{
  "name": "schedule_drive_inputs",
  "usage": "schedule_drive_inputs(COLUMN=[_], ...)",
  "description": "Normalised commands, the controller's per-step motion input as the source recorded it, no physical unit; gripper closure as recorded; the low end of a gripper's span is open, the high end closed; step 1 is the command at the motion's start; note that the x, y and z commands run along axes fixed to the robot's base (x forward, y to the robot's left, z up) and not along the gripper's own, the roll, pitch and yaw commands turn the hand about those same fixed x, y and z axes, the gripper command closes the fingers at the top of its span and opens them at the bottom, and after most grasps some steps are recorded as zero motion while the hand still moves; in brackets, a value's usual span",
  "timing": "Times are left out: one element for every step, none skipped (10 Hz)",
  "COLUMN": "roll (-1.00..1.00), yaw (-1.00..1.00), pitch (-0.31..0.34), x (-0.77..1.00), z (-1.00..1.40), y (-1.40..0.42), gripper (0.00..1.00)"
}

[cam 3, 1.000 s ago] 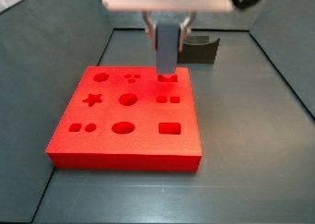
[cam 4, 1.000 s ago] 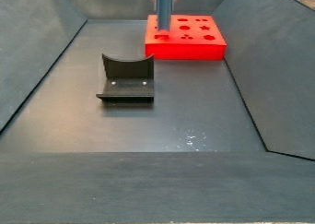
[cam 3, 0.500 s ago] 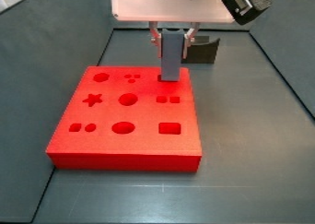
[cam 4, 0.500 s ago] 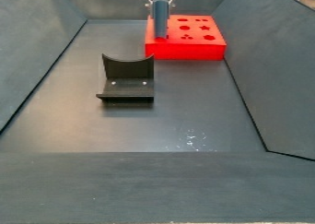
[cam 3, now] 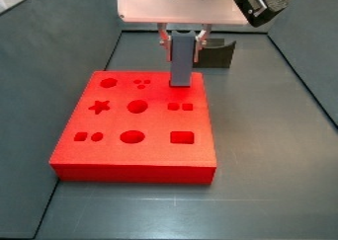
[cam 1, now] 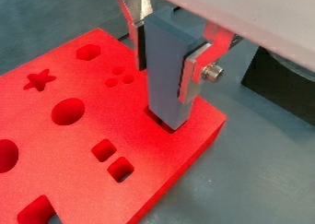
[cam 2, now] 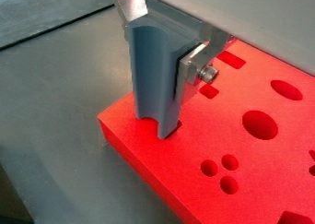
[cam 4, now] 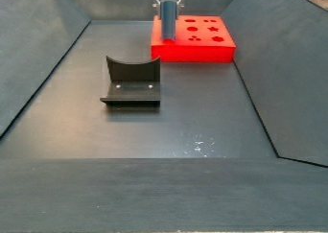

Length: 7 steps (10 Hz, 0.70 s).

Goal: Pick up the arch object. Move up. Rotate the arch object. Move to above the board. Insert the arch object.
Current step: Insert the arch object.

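The gripper [cam 1: 167, 57] stands over a corner of the board [cam 1: 74, 135], its jaws clamped on the arch object [cam 1: 164, 76], which hangs upright below them as a tall grey block. In both wrist views its lower end sits in a cutout at the board's edge [cam 2: 163, 126]. Judging by this, insertion is under way. To finish well, keep the block plumb, press straight down without twisting, and release only once it seats. The fixture [cam 4: 129, 81] is well apart from the jaws.
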Motion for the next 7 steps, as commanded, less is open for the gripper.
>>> schedule_drive_inputs(roll=[-0.02,-0.07,-0.06,-0.02,0.00,0.03,0.05], yaw=[0.00,0.00,0.00,0.00,0.05,0.05,0.03], pitch=[0.000,0.007,0.000,0.000,0.000,0.000,0.000], x=[0.10,0.23,0.21,0.15,0.14,0.13,0.08], z=[-0.37,-0.40,-0.42,-0.48,-0.56,-0.54,-0.49], y=[-0.12,-0.11,-0.11,-0.06,-0.01,-0.05,-0.06], gripper=[1.00,1.00,1.00,1.00,1.00,1.00,1.00])
